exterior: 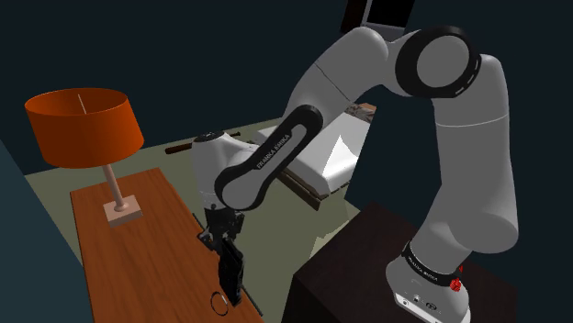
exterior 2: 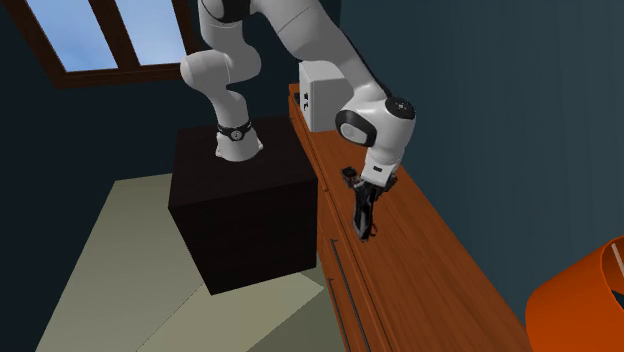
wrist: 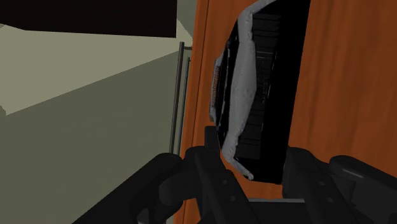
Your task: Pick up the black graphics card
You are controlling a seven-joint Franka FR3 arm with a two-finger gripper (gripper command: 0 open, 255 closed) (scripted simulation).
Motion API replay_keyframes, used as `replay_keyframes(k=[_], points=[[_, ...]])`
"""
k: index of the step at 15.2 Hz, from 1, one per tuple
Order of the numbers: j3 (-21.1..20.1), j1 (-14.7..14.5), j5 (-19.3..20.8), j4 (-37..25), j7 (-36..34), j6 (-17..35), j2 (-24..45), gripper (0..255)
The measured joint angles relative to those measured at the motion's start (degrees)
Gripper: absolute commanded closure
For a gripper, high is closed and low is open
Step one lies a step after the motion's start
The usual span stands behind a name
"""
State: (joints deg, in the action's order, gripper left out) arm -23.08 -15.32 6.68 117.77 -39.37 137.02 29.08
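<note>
The long reddish-brown wooden tabletop [exterior: 138, 261] shows streaky grain under a soft sheen. The black ribbed graphics card [wrist: 264, 76] looks matt, with a rough, mottled grey strip along one side. The all-black pincer [exterior: 227, 246] is dull and smooth. The orange drum lamp shade [exterior: 83, 127] is smooth and matt, and the white arm shell [exterior: 468, 165] is faintly glossy.

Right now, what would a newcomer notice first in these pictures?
The big white arm bends down from its dark stand at the shoulder view's lower right, its fingers clasping the black graphics card on edge over the wooden top. An orange lamp stands at that view's upper left.
</note>
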Motion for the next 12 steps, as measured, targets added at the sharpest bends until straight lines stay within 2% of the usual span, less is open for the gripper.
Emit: replay_keyframes(k=[12], points=[[-2.22,1.69,-3.23,-0.31,1.40,-6.88,-6.96,255]])
